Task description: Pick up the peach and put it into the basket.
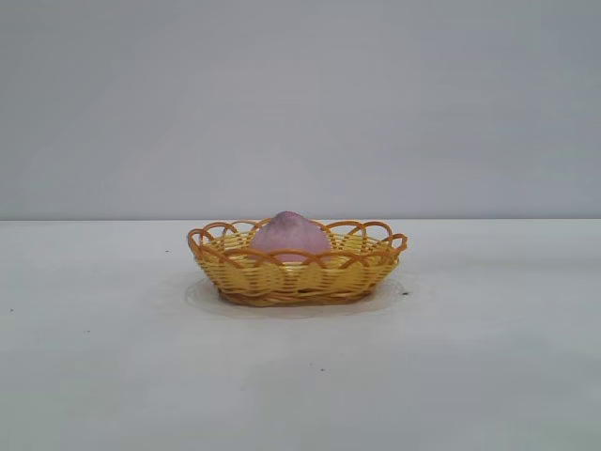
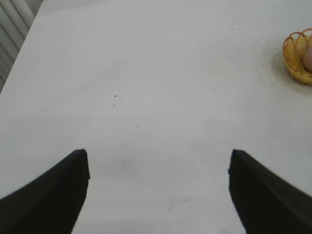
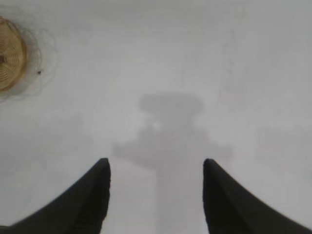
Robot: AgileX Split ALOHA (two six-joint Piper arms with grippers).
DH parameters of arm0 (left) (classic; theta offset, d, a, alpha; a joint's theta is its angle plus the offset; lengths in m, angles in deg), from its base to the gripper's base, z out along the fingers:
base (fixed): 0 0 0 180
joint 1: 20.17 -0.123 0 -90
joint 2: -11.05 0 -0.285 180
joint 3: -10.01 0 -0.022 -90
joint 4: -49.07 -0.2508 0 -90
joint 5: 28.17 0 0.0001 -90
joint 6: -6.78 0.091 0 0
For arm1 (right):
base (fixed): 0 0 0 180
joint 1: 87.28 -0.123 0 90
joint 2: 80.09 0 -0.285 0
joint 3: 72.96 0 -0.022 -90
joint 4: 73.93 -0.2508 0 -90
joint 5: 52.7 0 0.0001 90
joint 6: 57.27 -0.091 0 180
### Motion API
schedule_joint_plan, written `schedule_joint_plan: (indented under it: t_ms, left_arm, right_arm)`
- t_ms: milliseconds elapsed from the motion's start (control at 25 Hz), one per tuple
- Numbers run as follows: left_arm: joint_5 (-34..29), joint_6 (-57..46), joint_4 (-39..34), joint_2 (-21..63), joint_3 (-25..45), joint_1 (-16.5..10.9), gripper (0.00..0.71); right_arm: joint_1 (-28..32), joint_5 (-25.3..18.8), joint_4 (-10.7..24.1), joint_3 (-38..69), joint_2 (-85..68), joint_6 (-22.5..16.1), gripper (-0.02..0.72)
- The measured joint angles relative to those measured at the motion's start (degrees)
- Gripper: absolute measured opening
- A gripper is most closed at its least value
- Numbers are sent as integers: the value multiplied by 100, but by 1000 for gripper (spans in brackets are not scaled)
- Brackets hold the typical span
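Observation:
The pink-mauve peach lies inside the yellow wicker basket with an orange looped rim, at the middle of the white table. The basket also shows at the edge of the left wrist view, with a bit of the peach in it, and at the edge of the right wrist view. My left gripper is open and empty over bare table, far from the basket. My right gripper is open and empty over bare table, also away from the basket. Neither gripper shows in the exterior view.
The white table stretches around the basket. A grey wall stands behind it. A ribbed grey edge runs beside the table in the left wrist view. My right arm's shadow falls on the table.

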Motion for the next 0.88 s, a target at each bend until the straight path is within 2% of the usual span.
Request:
schedule_joint_plan:
  t_ms: [240,520,880]
  left_arm:
    - [0,0,0,0,0,0,515]
    - [0,0,0,0,0,0,515]
    - [0,0,0,0,0,0,515]
  right_arm:
    - [0,80,35,1231,-2073,0,363]
    - [-51,48,-111,2451,-4262,0,363]
    - [-51,108,-132,3170,-6217,-10,363]
